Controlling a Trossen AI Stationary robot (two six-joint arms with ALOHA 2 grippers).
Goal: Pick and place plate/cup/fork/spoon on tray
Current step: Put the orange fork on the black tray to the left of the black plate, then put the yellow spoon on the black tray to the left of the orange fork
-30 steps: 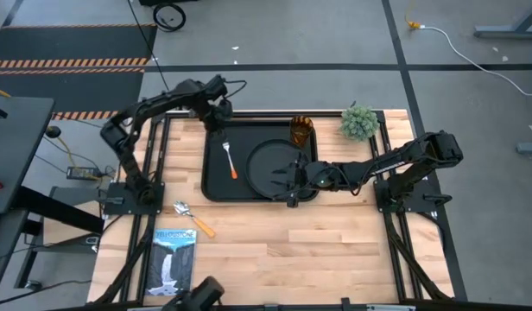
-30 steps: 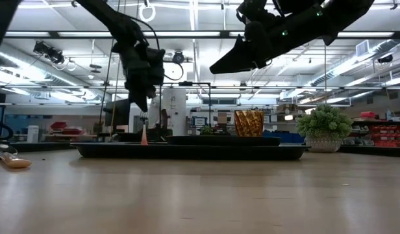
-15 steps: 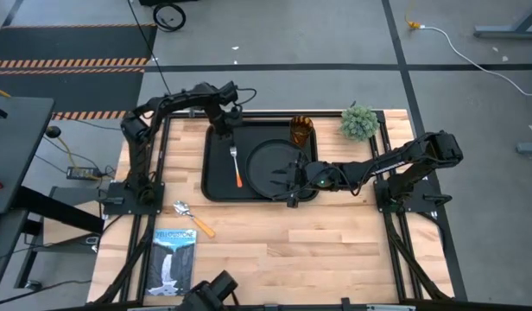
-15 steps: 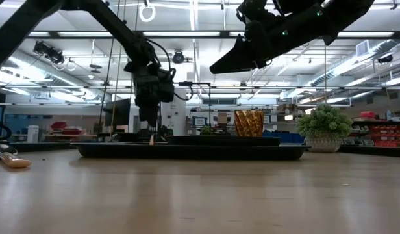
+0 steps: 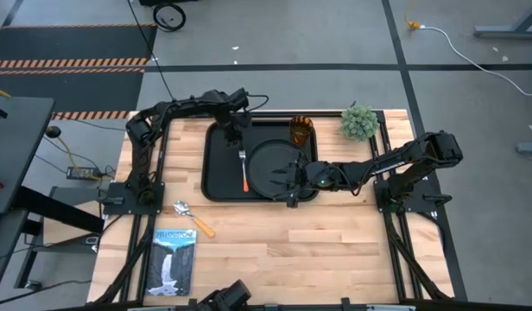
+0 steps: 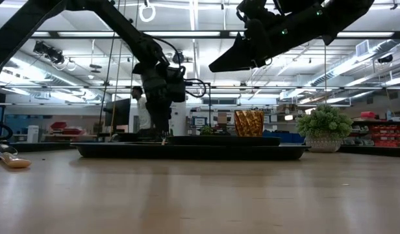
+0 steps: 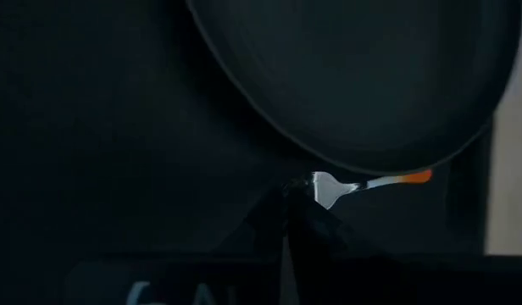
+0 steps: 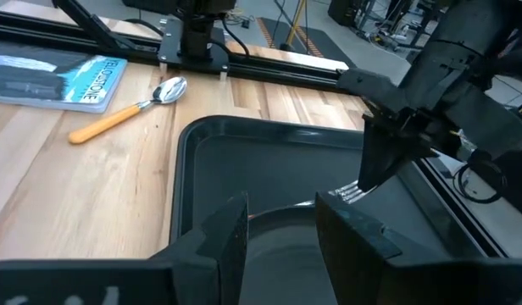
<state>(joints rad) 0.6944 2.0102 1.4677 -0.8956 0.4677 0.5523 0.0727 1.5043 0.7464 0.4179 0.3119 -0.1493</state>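
Fork [image 5: 243, 170] first: it lies in the tray [image 5: 217, 181], just left of the plate [image 5: 270, 168], with its long axis running from twelve to six in the overhead view. The silver tines point toward twelve and the orange handle toward six. My left hand [image 5: 237, 142] is down over the tined end at the tray's far side, its fingers pinched together at the tines, so I am gripping the fork by its metal end. In my left wrist view the tines [image 7: 329, 188] stick out just past my fingertips, with the orange tip beyond them and the plate's rim curving close by.

The plate sits flat in the tray's right half. The cup [image 5: 301, 130] stands upright in the tray's far right corner, at about one o'clock from the plate. My right hand [image 5: 292, 178] hovers above the plate's right edge, fingers spread apart and gripping nothing; my right wrist view shows both fingers [image 8: 230, 227] well apart over the tray.

The spoon [image 5: 192, 218] is on the bare desk [image 5: 335, 242], at about seven o'clock from the tray. Its bowl points toward ten and its yellowish handle toward four. A blue booklet [image 5: 173, 259] lies just nearer the desk's front edge, and a small green plant [image 5: 359, 122] stands at the desk's far right.
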